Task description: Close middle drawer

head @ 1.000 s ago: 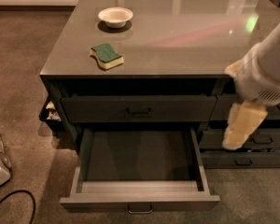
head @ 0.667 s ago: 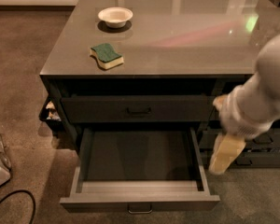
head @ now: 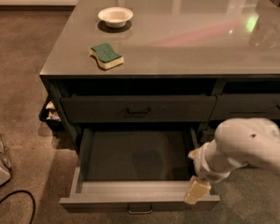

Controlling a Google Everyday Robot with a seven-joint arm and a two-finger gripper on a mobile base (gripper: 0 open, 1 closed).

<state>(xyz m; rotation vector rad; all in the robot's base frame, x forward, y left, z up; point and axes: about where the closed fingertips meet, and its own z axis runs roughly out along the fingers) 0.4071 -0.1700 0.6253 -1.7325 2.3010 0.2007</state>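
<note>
Cream pincer [head: 197,191] at the dark grey middle drawer [head: 130,164]'s front right corner; green-and-yellow sponge [head: 106,56], white bowl [head: 115,17], grey worktop [head: 186,43].

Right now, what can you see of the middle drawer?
The middle drawer is open, pulled far out toward the camera. It is wide, shallow and dark grey, and its inside looks bare. Its low flat front carries a small U-shaped handle at centre. The gripper hangs at its front right corner; whether it touches the drawer cannot be told.

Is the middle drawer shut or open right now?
Open: the middle drawer is pulled far out, its bare inside showing. The gripper is at its front right corner.
</note>
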